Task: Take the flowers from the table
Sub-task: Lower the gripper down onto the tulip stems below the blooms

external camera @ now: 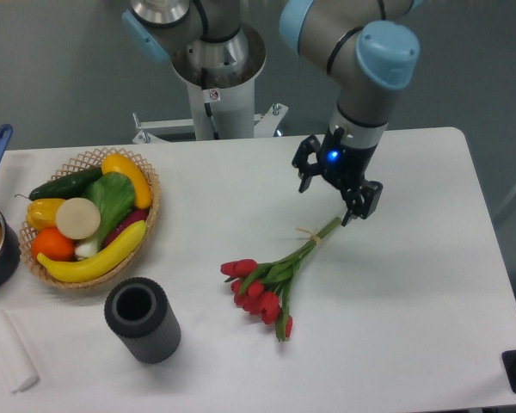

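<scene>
Claw point(334, 194): fingers spread wide, holding nothing, above the stem ends; contact there is hard to judge.
Flowers point(279, 274): lying flat mid-tabletop point(413, 284), red heads toward the front.

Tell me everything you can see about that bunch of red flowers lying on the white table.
The flowers are a small bunch of red tulips with closed buds, long thin green stems and leaves, bound partway along with pale string. They lie flat on the table, heads toward the near side, stems running diagonally up and right. The stem ends sit under the open end effector, which hides their tips; whether it touches them cannot be told. Nothing else touches the bunch.
</scene>
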Motion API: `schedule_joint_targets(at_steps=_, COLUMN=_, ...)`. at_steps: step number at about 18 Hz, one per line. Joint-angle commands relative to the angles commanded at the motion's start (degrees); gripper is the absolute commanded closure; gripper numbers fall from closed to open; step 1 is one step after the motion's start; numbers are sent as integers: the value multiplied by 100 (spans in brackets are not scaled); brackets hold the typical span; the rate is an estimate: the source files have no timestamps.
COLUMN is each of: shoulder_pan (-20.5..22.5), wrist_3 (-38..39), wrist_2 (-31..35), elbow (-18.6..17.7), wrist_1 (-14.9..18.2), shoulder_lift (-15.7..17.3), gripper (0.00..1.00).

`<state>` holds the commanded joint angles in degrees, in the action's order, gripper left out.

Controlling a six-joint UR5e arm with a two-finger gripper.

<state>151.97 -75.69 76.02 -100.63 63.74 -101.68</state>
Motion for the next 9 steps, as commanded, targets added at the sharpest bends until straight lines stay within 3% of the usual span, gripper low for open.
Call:
schedule_joint_targets(at_steps=4, shoulder_pan=-264, wrist_3=370, wrist_2=9, elbow=-9, wrist_1=-642, shoulder_lift=-361, gripper=0)
schedule_joint_targets(at_steps=9, shoulder_pan=-370, wrist_3=600, wrist_2=0, elbow=-9, wrist_1=-705, shoulder_lift=-616, gripper=0)
